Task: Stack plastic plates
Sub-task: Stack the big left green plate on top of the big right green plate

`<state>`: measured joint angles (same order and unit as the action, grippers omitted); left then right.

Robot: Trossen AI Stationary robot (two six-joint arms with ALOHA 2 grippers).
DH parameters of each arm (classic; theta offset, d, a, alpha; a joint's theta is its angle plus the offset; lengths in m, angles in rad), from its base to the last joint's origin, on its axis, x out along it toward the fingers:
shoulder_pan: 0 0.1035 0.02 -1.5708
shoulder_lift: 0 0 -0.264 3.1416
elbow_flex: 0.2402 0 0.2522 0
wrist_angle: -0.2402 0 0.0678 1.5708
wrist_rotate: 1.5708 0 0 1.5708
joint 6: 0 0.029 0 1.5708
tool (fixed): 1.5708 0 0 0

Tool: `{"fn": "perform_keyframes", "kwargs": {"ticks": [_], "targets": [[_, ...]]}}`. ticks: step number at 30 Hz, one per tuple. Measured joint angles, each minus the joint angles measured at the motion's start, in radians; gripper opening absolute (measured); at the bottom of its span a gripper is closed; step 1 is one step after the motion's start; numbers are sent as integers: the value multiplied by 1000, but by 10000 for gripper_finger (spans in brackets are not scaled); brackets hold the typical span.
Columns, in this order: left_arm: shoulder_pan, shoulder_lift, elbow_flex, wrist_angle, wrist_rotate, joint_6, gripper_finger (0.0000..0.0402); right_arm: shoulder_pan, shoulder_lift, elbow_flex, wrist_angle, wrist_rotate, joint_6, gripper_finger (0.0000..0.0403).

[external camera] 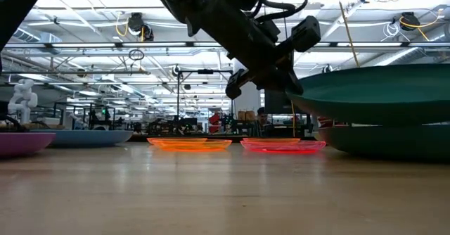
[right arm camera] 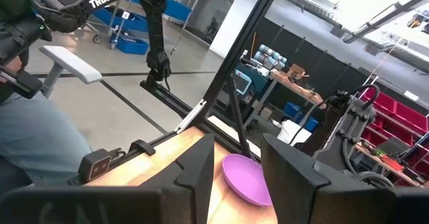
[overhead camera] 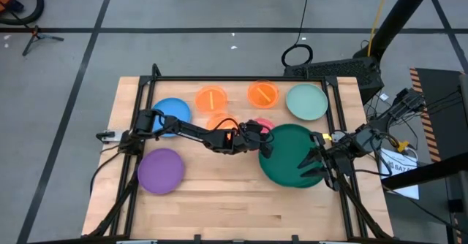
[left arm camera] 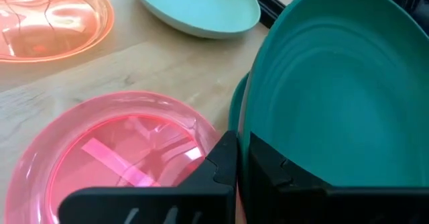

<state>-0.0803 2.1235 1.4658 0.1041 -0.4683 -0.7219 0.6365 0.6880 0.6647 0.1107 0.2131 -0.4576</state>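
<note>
Table top [overhead camera: 219,200] of pale wood is shown from above, with both dark arms reaching toward its right half. The left gripper [overhead camera: 265,143] is closed on the rim of a large dark green plate [overhead camera: 292,153]; in the left wrist view its fingers [left arm camera: 228,167] are seen pinching that rim, and the plate [left arm camera: 335,96] is held tilted. In the low view this plate [external camera: 380,91] is lifted clear above a second dark green plate [external camera: 394,140], which lies flat on the table directly beneath it.

The right gripper [overhead camera: 313,162] is placed over the right edge of the green plates; its fingers [right arm camera: 194,167] stand apart and nothing is seen between them.

The remaining plates lie separately on the wood. A blue plate [overhead camera: 171,115] is at the back left, partly covered by the left arm, and a purple plate [overhead camera: 160,170] is in front of it. Two translucent orange plates [overhead camera: 211,96] [overhead camera: 262,93] are set along the back edge, and a third orange plate [overhead camera: 219,120] is just in front of them. A pink plate [overhead camera: 262,125] lies just beside the held green plate, and a pale mint plate [overhead camera: 306,101] lies at the back right.
</note>
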Motion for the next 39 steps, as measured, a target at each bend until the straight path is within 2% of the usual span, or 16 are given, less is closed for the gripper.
{"fn": "perform_keyframes", "kwargs": {"ticks": [6, 16, 39], "targets": [[0, 0, 0, 1, 0, -14, 15, 0, 0, 0, -8, 0, 0, 116], [1, 0, 0, 6, 0, -20, 70, 0, 0, 0, -11, 0, 0, 116], [2, 0, 0, 50, 22, 36, 75, 0, 0, 0, -11, 0, 0, 116]]}}
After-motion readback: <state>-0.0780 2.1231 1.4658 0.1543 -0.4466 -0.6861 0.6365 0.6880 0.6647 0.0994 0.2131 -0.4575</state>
